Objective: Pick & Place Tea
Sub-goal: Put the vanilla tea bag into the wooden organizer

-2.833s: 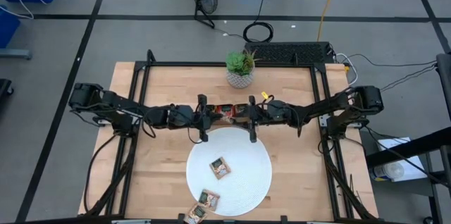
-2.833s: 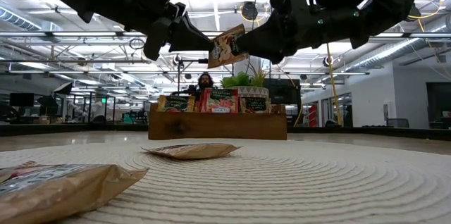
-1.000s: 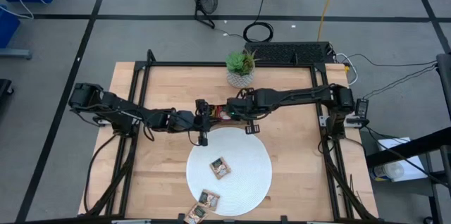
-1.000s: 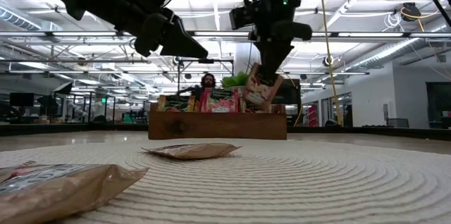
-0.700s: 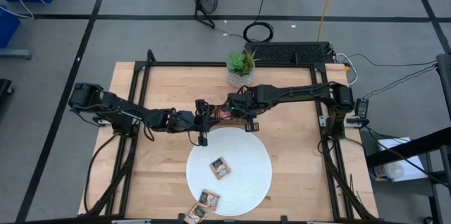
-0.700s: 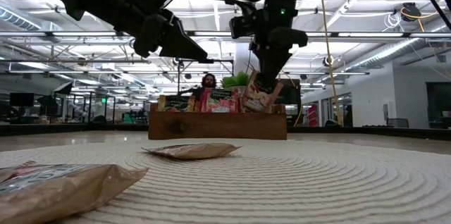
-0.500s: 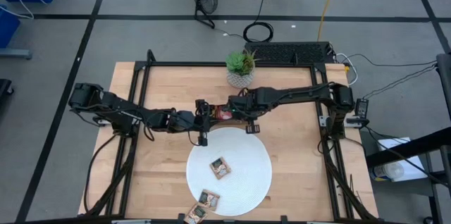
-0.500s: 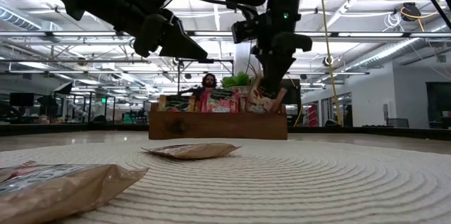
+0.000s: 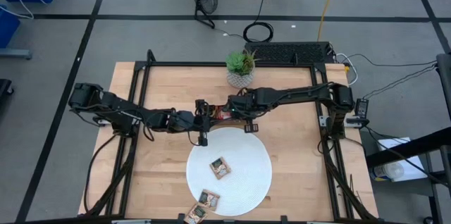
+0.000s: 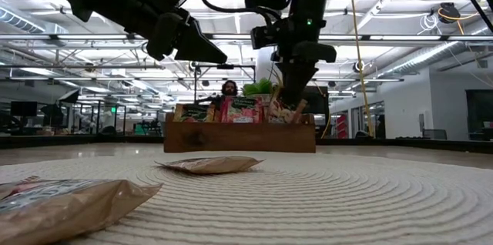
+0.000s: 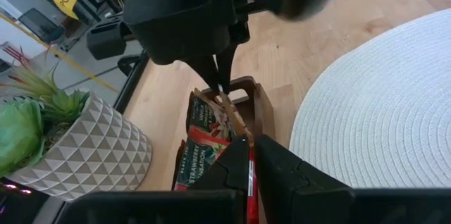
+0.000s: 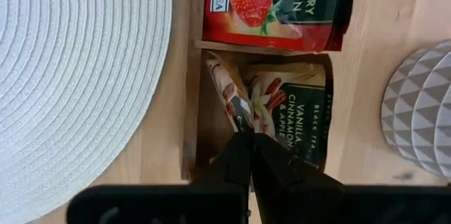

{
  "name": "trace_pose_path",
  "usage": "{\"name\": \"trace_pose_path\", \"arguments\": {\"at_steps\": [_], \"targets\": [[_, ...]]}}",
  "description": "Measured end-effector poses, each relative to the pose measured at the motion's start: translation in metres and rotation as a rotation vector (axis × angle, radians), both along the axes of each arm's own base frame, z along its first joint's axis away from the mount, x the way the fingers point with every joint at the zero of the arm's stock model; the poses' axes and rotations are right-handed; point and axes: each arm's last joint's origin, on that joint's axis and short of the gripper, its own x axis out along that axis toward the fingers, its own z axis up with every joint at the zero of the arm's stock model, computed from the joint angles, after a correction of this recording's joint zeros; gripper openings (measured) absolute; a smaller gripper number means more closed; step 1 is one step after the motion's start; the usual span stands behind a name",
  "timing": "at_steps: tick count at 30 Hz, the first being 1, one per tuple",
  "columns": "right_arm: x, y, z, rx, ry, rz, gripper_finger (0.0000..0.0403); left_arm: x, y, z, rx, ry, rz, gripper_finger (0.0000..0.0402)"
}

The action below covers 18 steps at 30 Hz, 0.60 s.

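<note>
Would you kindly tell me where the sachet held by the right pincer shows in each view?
High: hidden under the right pincer at the tray.
Low: sachet at the tray's right end, under the pincer.
Left wrist: centre, below the pincer.
Right wrist: centre, edge-on in the tray's end compartment.
Shared landmark: the plant pot.

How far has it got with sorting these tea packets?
Partly done. The wooden tray already holds strawberry sachets and a vanilla cinnamon sachet. In hand: the right end effector, shut on a tan sachet, is lowering it into the tray's end compartment. Left: at least three sachets, one on the white placemat, two near its front edge. The left end effector waits, shut.
</note>
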Motion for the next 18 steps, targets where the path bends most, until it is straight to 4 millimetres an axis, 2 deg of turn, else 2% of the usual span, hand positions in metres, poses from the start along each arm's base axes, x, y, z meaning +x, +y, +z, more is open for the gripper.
{"name": "trace_pose_path", "arguments": {"at_steps": [11,18], "targets": [[0.009,-0.008,-0.021,0.005,0.031,-0.033,0.0000,0.000,0.000,0.000,-0.023,-0.001,0.010,0.0031],[0.009,-0.007,-0.022,0.007,0.025,-0.053,0.0000,0.000,0.000,-0.001,-0.023,-0.001,0.010,0.0031]]}}
